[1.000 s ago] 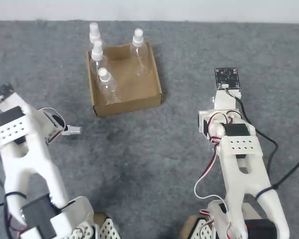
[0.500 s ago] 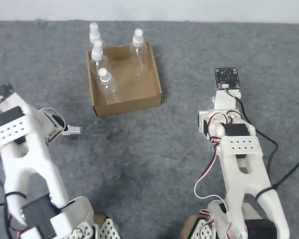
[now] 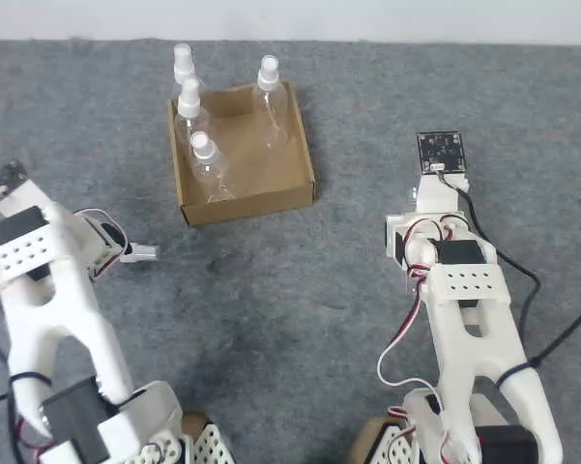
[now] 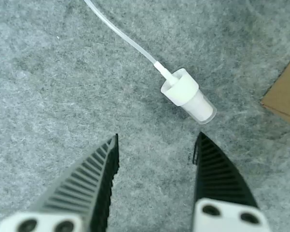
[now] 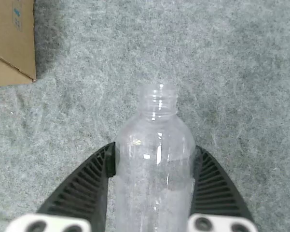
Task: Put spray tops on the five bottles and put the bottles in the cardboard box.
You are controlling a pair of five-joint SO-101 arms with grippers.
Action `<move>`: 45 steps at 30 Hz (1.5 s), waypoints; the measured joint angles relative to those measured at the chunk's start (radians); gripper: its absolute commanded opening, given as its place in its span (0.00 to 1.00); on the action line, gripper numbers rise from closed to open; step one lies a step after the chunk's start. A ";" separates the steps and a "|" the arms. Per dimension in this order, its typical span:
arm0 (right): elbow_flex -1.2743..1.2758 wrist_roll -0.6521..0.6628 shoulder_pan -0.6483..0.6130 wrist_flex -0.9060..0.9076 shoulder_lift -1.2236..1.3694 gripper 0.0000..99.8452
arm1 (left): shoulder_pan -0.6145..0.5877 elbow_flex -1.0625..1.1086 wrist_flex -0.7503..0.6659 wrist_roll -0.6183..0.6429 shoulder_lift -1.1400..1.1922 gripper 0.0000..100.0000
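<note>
Left gripper (image 4: 157,145) hangs spread over a loose spray top (image 4: 187,94) lying on the carpet (image 4: 48,72), its tube cut off at the edge. Four capped bottles (image 3: 203,159) stand at the cardboard box (image 3: 246,198). Right gripper (image 5: 152,154) pinches an uncapped bottle (image 5: 157,121), its base out of frame.

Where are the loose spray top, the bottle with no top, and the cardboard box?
spray top (image 4: 186,94), left wrist view, on its white collar.
uncapped bottle (image 5: 156,154), right wrist view, on its clear body.
cardboard box (image 3: 246,205), high view, on its front wall.
</note>
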 measured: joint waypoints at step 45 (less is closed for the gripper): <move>0.000 0.000 0.000 0.000 0.000 0.12 | 0.129 -0.083 -0.095 -1.148 0.120 0.23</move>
